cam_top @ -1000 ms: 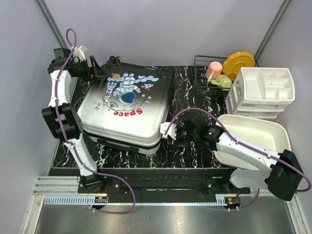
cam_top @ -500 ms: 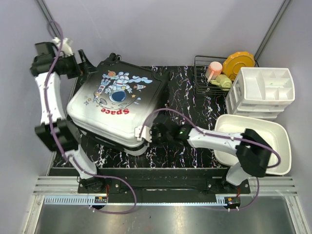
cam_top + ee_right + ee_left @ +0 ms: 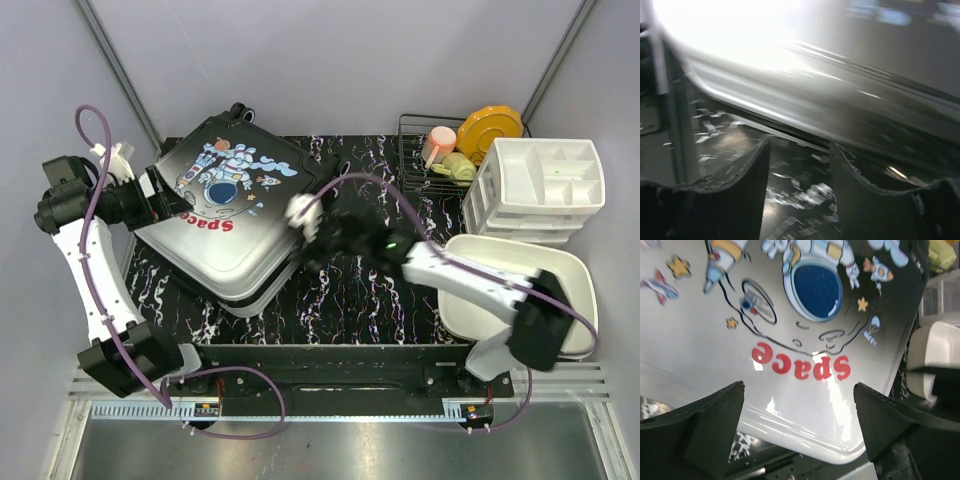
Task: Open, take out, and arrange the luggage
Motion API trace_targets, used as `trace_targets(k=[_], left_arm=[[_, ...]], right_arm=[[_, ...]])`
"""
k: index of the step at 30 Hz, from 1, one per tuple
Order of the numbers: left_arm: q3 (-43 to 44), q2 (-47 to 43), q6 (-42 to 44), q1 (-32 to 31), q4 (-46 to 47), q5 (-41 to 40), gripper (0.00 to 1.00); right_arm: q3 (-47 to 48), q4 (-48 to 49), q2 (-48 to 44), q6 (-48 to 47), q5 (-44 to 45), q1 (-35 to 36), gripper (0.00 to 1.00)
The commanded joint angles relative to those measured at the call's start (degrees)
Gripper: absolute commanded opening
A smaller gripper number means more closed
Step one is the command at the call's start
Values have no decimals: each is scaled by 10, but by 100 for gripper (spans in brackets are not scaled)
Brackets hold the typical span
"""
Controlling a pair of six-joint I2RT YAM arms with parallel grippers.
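Nearest, at the lower right of the top view, a white basin [image 3: 560,270] sits on the black marbled table [image 3: 350,290]. At mid-frame the right gripper [image 3: 300,213] hangs just beside the luggage's [image 3: 225,240] right edge, fingers parted with nothing between them; its wrist view is blurred. The luggage lies diagonally at the upper left, astronaut print up. The left gripper [image 3: 160,195] at its left edge is spread wide, released. Farthest, upper right, stand a white organiser [image 3: 550,180] and a wire rack [image 3: 410,150].
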Motion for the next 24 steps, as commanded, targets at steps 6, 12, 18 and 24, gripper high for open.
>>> trace_targets(k=[6,12,18,24], left_arm=[[-40,-22,41,-2,-18,60,92],[-74,-30,17,-2,1,64,90],[-70,-19,5,-2,1,63,89],[-75,-10,-7,-2,2,56,89]], right_arm=[[-145,40,-167,4,-53,-210,62],[-170,162,-93,-25,-104,-242,54],[-177,311,-1,-19,-104,-243,52],[-158,358,58,-14,-127,-243,48]])
